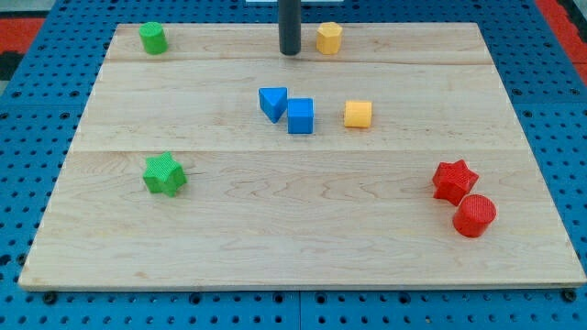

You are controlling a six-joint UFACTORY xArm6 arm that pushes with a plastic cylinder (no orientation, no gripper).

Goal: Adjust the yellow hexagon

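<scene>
The yellow hexagon (329, 38) sits near the view's top edge of the wooden board (293, 229), right of centre. My tip (290, 52) is at the end of the dark rod, just to the view's left of the hexagon, with a small gap between them. A yellow cube (359, 114) lies lower, near the board's middle right.
A blue triangle (271, 102) and blue cube (301, 116) touch near the centre. A green cylinder (152, 38) is at top left, a green star (164, 174) at left. A red star (455, 181) and red cylinder (474, 215) sit at lower right.
</scene>
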